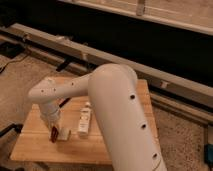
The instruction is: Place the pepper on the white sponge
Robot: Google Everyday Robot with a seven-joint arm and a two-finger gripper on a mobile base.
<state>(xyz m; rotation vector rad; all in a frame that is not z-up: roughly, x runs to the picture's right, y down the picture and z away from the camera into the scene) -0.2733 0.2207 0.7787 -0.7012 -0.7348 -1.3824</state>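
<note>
Camera view showed the gripper (54, 128) low over the left part of the wooden table (30, 146), its fingers pinched together on the pepper (53, 135), which hung just left of the white sponge (64, 133). The placing step seemed to be in hand. The next move called for letting go.

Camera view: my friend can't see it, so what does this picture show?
A big white robot arm bends down over a wooden table, its gripper shut on a small dark-red pepper right next to the white sponge. A narrow white bottle lies on the table on the sponge's other side.
</note>
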